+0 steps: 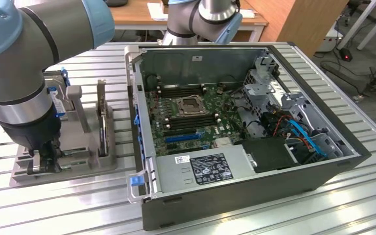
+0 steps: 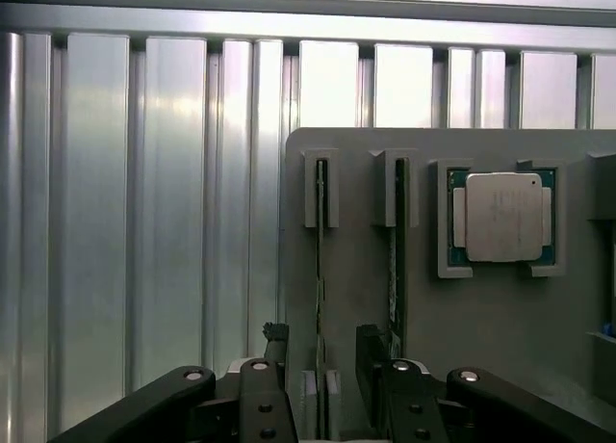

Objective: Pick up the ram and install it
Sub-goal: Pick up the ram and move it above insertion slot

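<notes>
The ram (image 2: 320,241) is a thin green stick standing on edge in a slot of the grey holder (image 2: 481,318). A second stick of the same kind (image 2: 397,241) stands in the neighbouring slot. My gripper (image 2: 323,339) is open and lowered over the first stick, with one dark finger (image 2: 276,339) on its outer side and the other finger (image 2: 371,342) between the two sticks. There is a gap on both sides of the stick. In the exterior view my gripper (image 1: 44,157) is down at the holder (image 1: 77,164) on that view's left, beside the open computer case (image 1: 240,137).
A processor chip (image 2: 503,217) lies in a pocket of the holder beside the sticks. A dark expansion card (image 1: 102,122) and a hard drive (image 1: 57,98) stand upright in the holder. The motherboard (image 1: 188,112) lies inside the case. A second arm's base (image 1: 201,19) stands behind it.
</notes>
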Robot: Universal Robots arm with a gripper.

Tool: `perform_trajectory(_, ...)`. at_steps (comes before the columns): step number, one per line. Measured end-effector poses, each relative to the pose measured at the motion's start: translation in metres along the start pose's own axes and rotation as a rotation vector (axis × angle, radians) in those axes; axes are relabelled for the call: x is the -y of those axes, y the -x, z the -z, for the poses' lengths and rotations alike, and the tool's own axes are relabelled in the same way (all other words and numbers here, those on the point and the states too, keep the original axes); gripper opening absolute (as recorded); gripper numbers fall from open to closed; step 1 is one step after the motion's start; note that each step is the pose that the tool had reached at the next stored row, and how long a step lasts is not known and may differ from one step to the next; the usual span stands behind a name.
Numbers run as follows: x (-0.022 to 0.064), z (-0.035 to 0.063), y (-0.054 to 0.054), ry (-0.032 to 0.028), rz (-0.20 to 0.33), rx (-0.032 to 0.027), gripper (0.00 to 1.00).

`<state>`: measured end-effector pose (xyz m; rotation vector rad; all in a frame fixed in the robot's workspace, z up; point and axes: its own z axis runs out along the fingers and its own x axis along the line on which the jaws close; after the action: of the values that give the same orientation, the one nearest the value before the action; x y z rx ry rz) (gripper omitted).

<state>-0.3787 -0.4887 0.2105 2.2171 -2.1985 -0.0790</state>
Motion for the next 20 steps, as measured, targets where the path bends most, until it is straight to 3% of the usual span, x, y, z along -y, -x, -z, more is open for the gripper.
perform_trajectory(10,0.0004,-0.0098,-0.0002,0.0001,0.003,-0.0002,0.41)
perform_trajectory(20,0.0049,-0.0101,-0.0002,0.0,0.003,0.0003,0.41)
